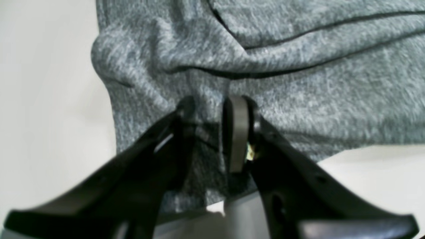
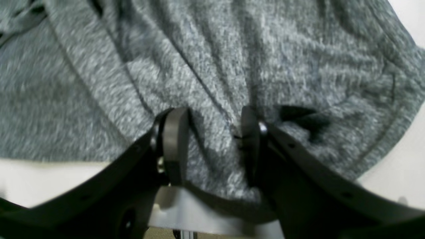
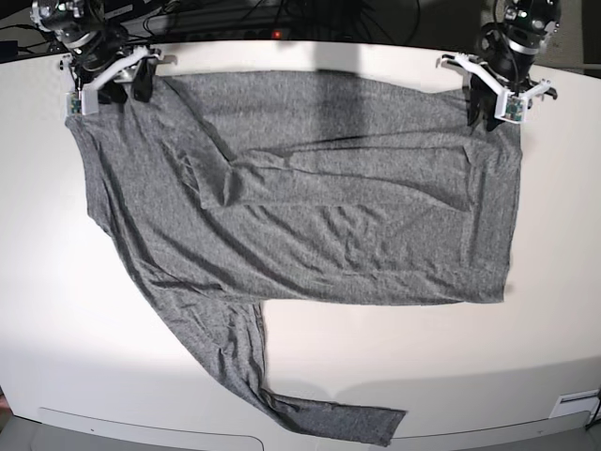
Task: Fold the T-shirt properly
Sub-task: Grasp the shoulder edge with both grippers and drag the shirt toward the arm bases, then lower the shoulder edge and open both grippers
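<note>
Here you have the T-shirt (image 3: 310, 216) spread across the white tabletop (image 3: 451, 357), filling most of its far half. It is a heather-grey, thin, plain knit with long sleeves. One sleeve is folded over the body and lies across it as a band running roughly level from the middle toward the base view's right side. The other sleeve trails away from the body toward the near edge of the tabletop, ending close to that edge. The body shows soft diagonal wrinkles on the base view's left, and its near hem runs fairly straight.

Your left gripper (image 1: 212, 109) sits at the far corner of the shirt on the base view's right (image 3: 495, 105). In the left wrist view its two fingers stand a little apart with grey fabric (image 1: 265, 59) below the gap between them, so it is not closed on the T-shirt. The cloth lies on the table beneath the fingertips.

Your right gripper (image 2: 212, 126) is at the opposite far corner, on the base view's left (image 3: 108, 86). In the right wrist view its fingers stand wider apart, with loose fabric (image 2: 215, 66) lying below the gap between them; it too is not gripping the T-shirt.

Both corners lie near the far edge of the tabletop.
</note>
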You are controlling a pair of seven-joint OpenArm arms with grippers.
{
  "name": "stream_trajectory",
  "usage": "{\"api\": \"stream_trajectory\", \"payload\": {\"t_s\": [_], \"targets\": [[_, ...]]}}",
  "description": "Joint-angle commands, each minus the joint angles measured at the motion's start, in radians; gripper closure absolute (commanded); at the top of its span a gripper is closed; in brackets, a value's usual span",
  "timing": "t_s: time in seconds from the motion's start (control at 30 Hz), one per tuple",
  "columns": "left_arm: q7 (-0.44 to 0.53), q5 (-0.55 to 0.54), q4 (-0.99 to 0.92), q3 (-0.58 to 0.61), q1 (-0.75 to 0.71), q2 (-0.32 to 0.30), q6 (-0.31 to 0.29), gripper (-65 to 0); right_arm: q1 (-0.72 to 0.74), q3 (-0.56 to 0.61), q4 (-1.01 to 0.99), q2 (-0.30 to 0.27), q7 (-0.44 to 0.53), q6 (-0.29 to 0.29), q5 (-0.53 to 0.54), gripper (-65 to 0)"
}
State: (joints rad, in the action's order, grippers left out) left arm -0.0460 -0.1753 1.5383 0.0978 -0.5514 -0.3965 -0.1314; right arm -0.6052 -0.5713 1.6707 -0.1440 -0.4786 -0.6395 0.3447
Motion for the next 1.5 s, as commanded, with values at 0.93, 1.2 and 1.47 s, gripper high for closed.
{"api": "stream_trajectory", "payload": {"t_s": [0.93,1.2,1.47], "targets": [[0.013,0.150,-0.013,0.005,-0.016,-0.006,-0.011,-16.4,-0.021,-0.005,0.012,-0.005,0.011,0.008,0.034,-26.0],[0.038,0.150,-0.011,0.005,0.010,-0.006,-0.011,-16.4,0.045,-0.005,0.014,-0.001,0.022,0.007,0.122,-26.0],[0.047,0.150,-0.011,0.005,0.011,-0.006,-0.011,-16.4,0.140,-0.005,0.014,0.003,-0.025,0.006,0.139,-26.0]]}}
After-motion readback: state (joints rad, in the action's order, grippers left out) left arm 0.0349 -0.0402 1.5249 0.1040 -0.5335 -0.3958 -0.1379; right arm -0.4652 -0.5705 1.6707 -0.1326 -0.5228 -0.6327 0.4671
